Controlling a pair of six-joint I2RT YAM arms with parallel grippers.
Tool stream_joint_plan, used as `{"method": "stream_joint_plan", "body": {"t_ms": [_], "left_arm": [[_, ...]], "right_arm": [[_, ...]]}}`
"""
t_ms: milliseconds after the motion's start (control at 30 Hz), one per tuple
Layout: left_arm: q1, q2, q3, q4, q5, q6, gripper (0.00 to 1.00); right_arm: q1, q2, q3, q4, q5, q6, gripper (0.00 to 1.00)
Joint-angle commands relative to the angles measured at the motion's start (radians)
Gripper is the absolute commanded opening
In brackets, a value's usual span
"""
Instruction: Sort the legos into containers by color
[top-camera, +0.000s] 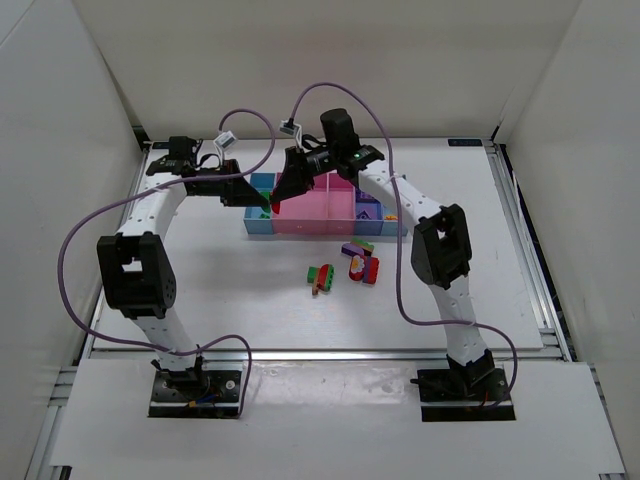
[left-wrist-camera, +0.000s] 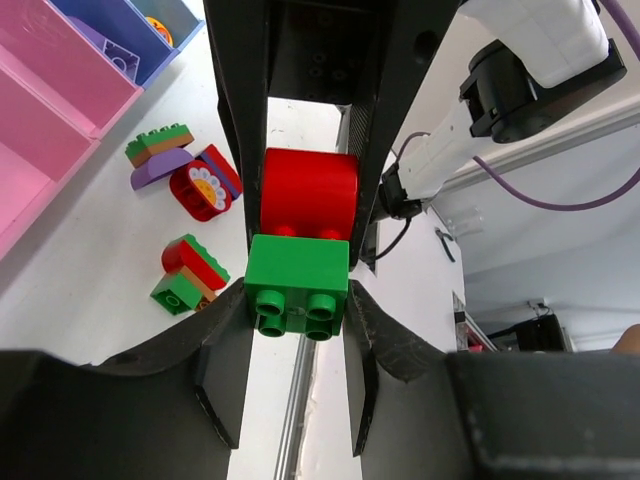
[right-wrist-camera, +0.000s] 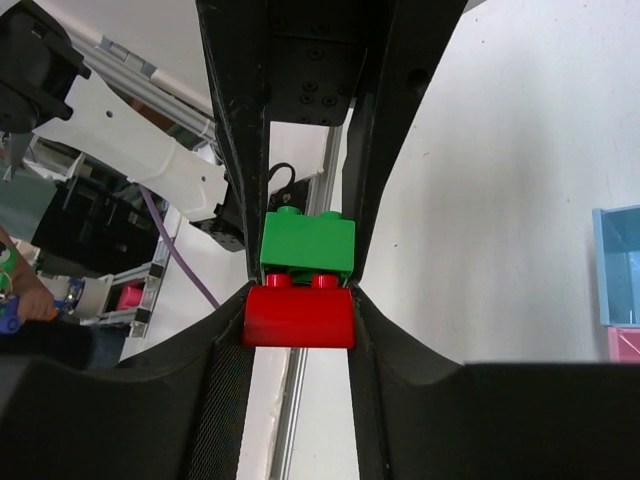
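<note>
Both arms reached inward from their bases and met nose to nose above the left end of the containers (top-camera: 300, 228), elbows raised, wrists levelled toward each other. The left gripper (left-wrist-camera: 298, 300) was closed narrowly on a green brick (left-wrist-camera: 298, 282), which sat squarely between its fingertips with its studs facing the wrist camera. The right gripper (right-wrist-camera: 300, 310) was clamped on a red brick (right-wrist-camera: 299, 316), likewise at its fingertips. The two bricks were pressed together as one stack, held in the air between the opposing grippers and clear of the tabletop (top-camera: 230, 290). The loose legos (top-camera: 345, 265) lay in a small cluster on the tabletop just in front of the containers, well apart from both grippers.
</note>
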Motion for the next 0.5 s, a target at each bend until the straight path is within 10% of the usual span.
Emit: {"method": "stream_joint_plan", "body": {"t_ms": [0, 467], "left_arm": [[-0.009, -0.010, 0.037, -0.007, 0.058, 0.015, 0.10], [0.068, 0.005, 0.077, 0.039, -0.094, 0.012, 0.10]], "right_arm": [[0.000, -0.032, -0.002, 0.010, 0.008, -0.023, 0.17], [-0.061, -0.095, -0.037, -0.210, 0.109, -0.282, 0.00]]}}
